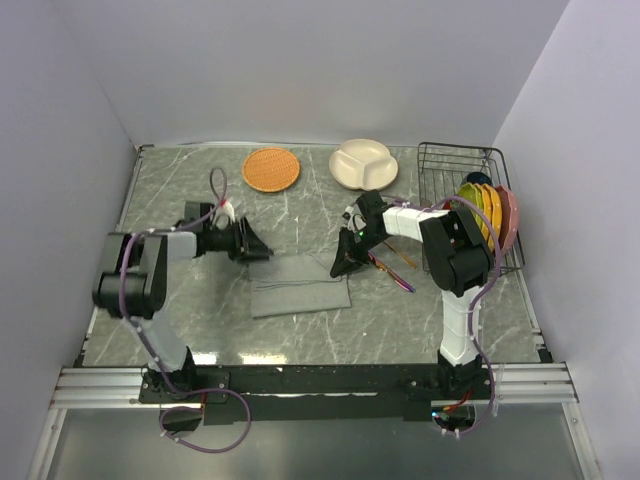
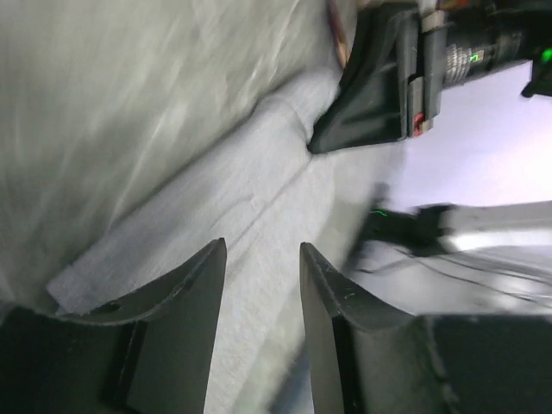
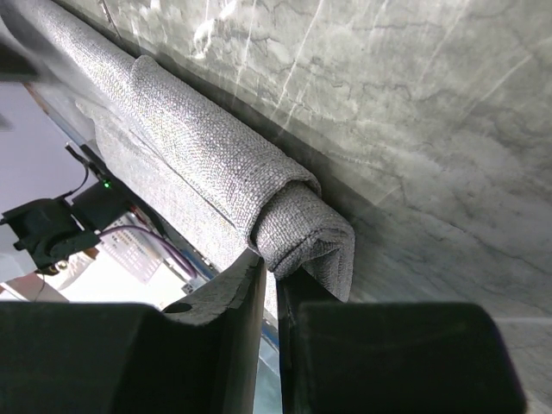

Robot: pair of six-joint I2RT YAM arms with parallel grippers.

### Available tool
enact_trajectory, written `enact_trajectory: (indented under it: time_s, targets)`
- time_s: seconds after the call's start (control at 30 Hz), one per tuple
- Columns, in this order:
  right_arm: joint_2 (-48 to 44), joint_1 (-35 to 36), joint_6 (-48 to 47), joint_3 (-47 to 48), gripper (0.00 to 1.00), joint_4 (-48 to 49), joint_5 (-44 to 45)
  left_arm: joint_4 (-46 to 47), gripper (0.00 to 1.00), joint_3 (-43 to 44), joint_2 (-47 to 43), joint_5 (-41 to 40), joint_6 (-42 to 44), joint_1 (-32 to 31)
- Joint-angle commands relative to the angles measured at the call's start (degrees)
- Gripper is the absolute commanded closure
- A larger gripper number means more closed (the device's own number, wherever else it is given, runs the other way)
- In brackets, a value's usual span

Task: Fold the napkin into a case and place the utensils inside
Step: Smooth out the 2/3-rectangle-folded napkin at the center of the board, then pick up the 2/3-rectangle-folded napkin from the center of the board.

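The grey napkin [image 1: 300, 285] lies folded into a narrow oblong on the marble table, between the two arms. My left gripper [image 1: 255, 245] is at its far left corner; the left wrist view shows this gripper [image 2: 263, 246] open, its jaws above the cloth [image 2: 233, 207] and holding nothing. My right gripper [image 1: 345, 262] is at the far right corner. In the right wrist view it [image 3: 272, 274] is pinched shut on the rolled end of the napkin [image 3: 302, 228]. The utensils, a gold spoon [image 1: 399, 254] and a purple knife [image 1: 396, 276], lie just right of the right gripper.
An orange woven mat [image 1: 271, 169] and a cream divided plate [image 1: 363, 163] sit at the back of the table. A black wire rack [image 1: 450, 160] at the back right holds several coloured plates [image 1: 487, 212] on edge, close to the right arm.
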Motion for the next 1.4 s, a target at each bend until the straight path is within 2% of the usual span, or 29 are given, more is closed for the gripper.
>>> enact_trajectory:
  time_s: [0.0, 0.03, 0.07, 0.1, 0.17, 0.2, 0.3, 0.5, 0.6, 0.77, 0.9, 1.0, 1.03, 1.1, 1.13, 1.27, 1.37]
  targets:
    - [1.56, 0.02, -4.43, 0.61, 0.82, -0.89, 10.84, -15.54, 0.54, 8.68, -14.00, -12.33, 30.37, -5.83]
    - [1.73, 0.02, -4.61, 0.96, 0.82, -1.15, 10.66, -16.16, 0.52, 7.90, -18.90, -20.54, 36.08, -8.48]
    - [2.08, -0.07, -4.69, 1.05, 0.82, -1.24, 10.49, -14.87, 0.52, 6.50, -21.47, -24.28, 44.58, -11.47]
    - [2.26, 0.02, -4.52, 1.23, 0.82, -1.42, 10.57, -13.81, 0.52, 2.40, -23.84, -27.97, 48.40, -18.63]
    - [2.61, 0.02, -4.69, 1.58, 0.82, -1.60, 10.49, -9.69, 0.50, -2.54, -30.18, -37.80, 56.39, -25.79]
    - [2.61, 0.02, -4.52, 1.58, 0.82, -1.51, 10.66, -6.88, 0.50, -6.74, -31.76, -40.90, 58.09, -32.18]
    - [2.61, -0.07, -4.87, 1.58, 0.82, -1.51, 10.84, -2.30, 0.47, -10.46, -33.36, -48.48, 62.85, -42.30]
    - [2.70, -0.16, -5.57, 0.70, 0.82, -1.68, 11.36, -2.11, 0.45, -10.47, -28.01, -54.19, 65.66, -52.78]
    - [2.87, -0.16, -5.92, 0.79, 0.82, -2.12, 11.45, -0.36, 0.45, -11.17, -25.81, -56.73, 66.02, -55.96]
    - [3.31, -0.33, -6.45, 0.96, 0.82, -2.47, 11.54, 2.72, 0.47, -10.83, -19.66, -61.05, 67.33, -57.64]
    - [3.40, -0.33, -6.80, 0.79, 0.82, -2.65, 11.54, 3.25, 0.53, -11.00, -16.84, -60.97, 69.88, -58.25]
    - [3.58, -0.24, -7.33, 0.88, 0.82, -2.91, 11.54, 1.59, 0.68, -9.95, -14.03, -64.30, 70.15, -58.34]
    - [3.40, -0.24, -7.77, 0.79, 0.83, -3.00, 11.54, 1.06, 0.78, -9.77, -13.50, -64.57, 69.89, -58.34]
    - [3.14, -0.16, -8.64, 0.70, 0.83, -2.91, 11.54, -1.91, 0.85, -9.16, -14.63, -63.43, 69.36, -58.34]
    - [2.88, -0.07, -9.09, 0.79, 0.83, -3.00, 11.63, -3.59, 0.93, -8.89, -15.42, -62.30, 68.84, -58.26]
    - [1.56, 1.42, -11.37, 0.18, 0.83, -3.09, 12.15, -10.71, 0.99, -7.40, -19.82, -53.79, 66.46, -57.91]
    - [0.85, 1.69, -12.17, -0.79, 0.83, -2.91, 12.68, -13.27, 0.99, -5.47, -20.09, -53.32, 63.83, -56.51]
